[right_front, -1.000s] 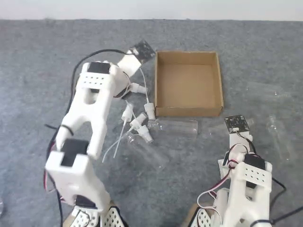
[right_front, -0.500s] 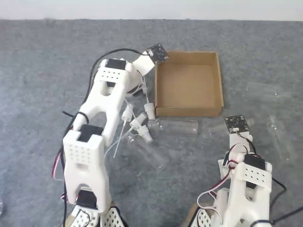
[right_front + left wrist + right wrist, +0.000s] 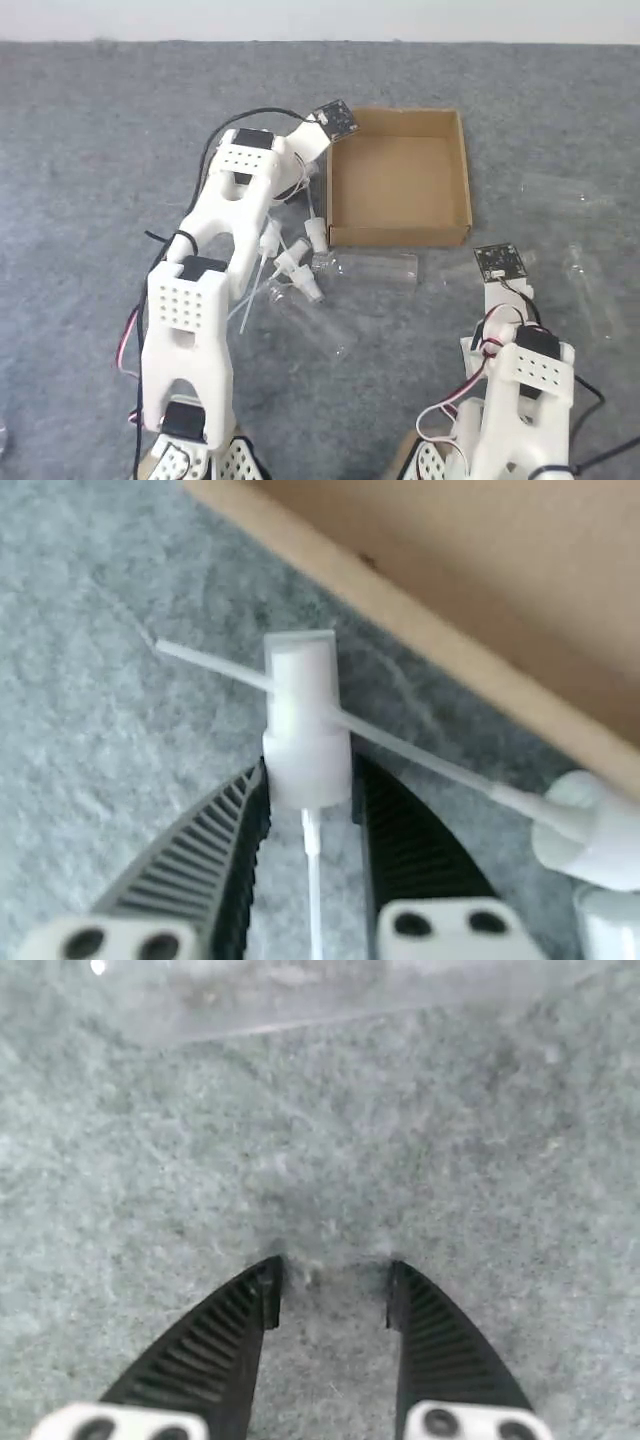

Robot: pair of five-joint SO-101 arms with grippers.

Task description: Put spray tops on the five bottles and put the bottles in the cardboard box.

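clamping spray top w/ left pincer; dip tube, cardboard box cropped.

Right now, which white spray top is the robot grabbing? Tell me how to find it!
Find the open cardboard box on the grey carpet. Just outside its wall on the left arm's side sits the left gripper, and the spray top is between its fingers. The other spray tops lie loose on the carpet; this is the one being pinched.
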